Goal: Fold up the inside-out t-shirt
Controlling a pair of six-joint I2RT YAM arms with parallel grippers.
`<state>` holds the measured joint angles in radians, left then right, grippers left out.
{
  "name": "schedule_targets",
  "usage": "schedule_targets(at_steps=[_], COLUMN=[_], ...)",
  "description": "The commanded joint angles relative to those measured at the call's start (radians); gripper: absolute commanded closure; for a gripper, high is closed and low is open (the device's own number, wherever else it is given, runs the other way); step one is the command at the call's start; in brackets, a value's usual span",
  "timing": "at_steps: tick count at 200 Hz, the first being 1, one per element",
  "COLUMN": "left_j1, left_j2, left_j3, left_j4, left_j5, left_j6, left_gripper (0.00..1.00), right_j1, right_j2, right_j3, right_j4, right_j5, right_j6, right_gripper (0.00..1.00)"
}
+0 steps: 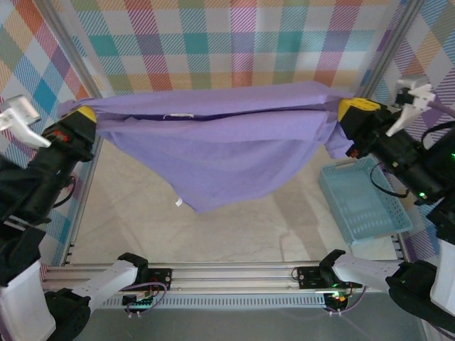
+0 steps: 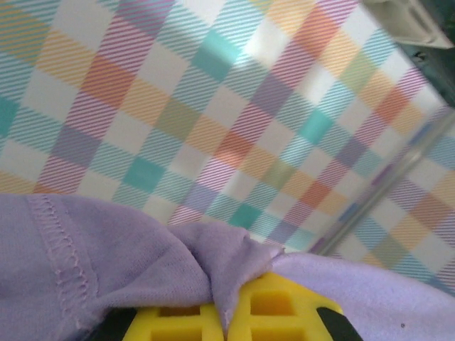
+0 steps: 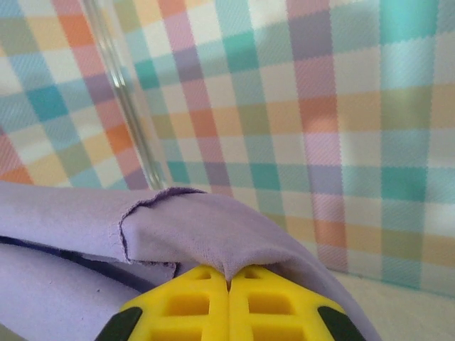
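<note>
The lavender-purple inside-out t-shirt (image 1: 213,142) hangs stretched in the air between both arms, its lower part sagging to a point above the table. My left gripper (image 1: 85,114) is shut on the shirt's left end, fabric (image 2: 213,263) pinched between the yellow fingers (image 2: 277,305). My right gripper (image 1: 352,108) is shut on the right end, cloth (image 3: 206,234) bunched at the seam of its yellow fingertips (image 3: 192,302). A small white tag (image 1: 178,203) dangles at the lower edge.
A light blue plastic basket (image 1: 364,200) lies on the table at the right, below the right arm. Plaid fabric walls (image 1: 234,42) and metal frame posts (image 1: 71,64) enclose the table. The arm bases sit along the near rail (image 1: 234,273).
</note>
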<state>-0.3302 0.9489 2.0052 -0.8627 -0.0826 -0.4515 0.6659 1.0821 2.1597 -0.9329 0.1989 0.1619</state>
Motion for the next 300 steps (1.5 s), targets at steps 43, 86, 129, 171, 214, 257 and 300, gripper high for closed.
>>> schedule_targets(at_steps=[43,86,129,171,214,257,300], left_j1=[0.011,0.011,0.011,0.011,0.011,0.011,0.011], left_j2=[0.050,0.157,0.170,0.087,0.024,0.032,0.030], left_j3=[-0.361,-0.746,-0.966,-1.152,-1.219,-1.217,-1.205], left_j4=[0.006,0.120,0.203,0.282,0.300,0.301,0.276], left_j5=[-0.026,-0.152,-0.174,-0.108,-0.097,-0.092,-0.133], left_j6=[-0.002,-0.033,-0.053,-0.068,-0.063,-0.057,-0.047], left_gripper=[1.00,1.00,1.00,1.00,1.00,1.00,1.00], right_j1=[-0.006,-0.018,-0.046,-0.056,-0.146,-0.153,-0.189], right_j2=[0.021,0.141,0.273,0.309,0.288,0.302,0.262], right_j3=[-0.514,-0.954,-1.187,-1.267,-1.248,-1.193,-1.194], right_j4=[0.048,0.207,0.317,0.380,0.404,0.373,0.351], right_j5=[0.080,0.087,0.044,-0.012,-0.110,-0.134,-0.106], right_j6=[0.064,0.191,0.283,0.305,0.297,0.257,0.242], right_gripper=[1.00,1.00,0.94,0.73,0.59,0.58,0.56])
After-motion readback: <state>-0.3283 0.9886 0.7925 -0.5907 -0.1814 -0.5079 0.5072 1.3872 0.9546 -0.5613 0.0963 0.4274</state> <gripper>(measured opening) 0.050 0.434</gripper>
